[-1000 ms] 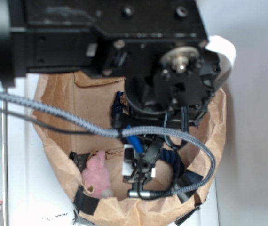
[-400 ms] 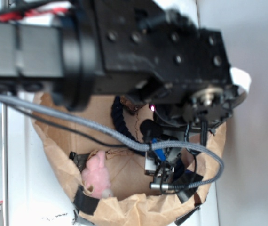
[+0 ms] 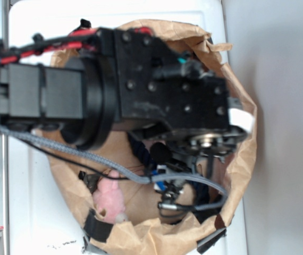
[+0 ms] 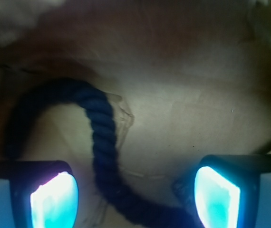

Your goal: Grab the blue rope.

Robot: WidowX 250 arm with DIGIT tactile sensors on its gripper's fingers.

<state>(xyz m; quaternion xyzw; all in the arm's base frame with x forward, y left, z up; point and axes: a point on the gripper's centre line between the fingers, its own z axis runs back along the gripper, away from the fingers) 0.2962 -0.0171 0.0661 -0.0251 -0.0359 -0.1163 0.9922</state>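
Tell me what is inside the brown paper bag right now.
Inside the brown paper bag lie a pink plush toy and the blue rope, curving between the open claw fingers. The arm covers much of the bag's interior, so anything else there is hidden.

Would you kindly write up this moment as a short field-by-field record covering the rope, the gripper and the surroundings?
target: blue rope, dark twisted strand, curved, lying on brown paper
container: brown paper bag, open, rope inside it
gripper: jaws open, one finger either side of the rope in the wrist view
contact: none visible; rope runs between the fingers, towards the right one in the picture
other item: pink plush toy in the bag, apart from the gripper
occlusion: exterior view mostly blocked by the arm; only a bit of rope shows
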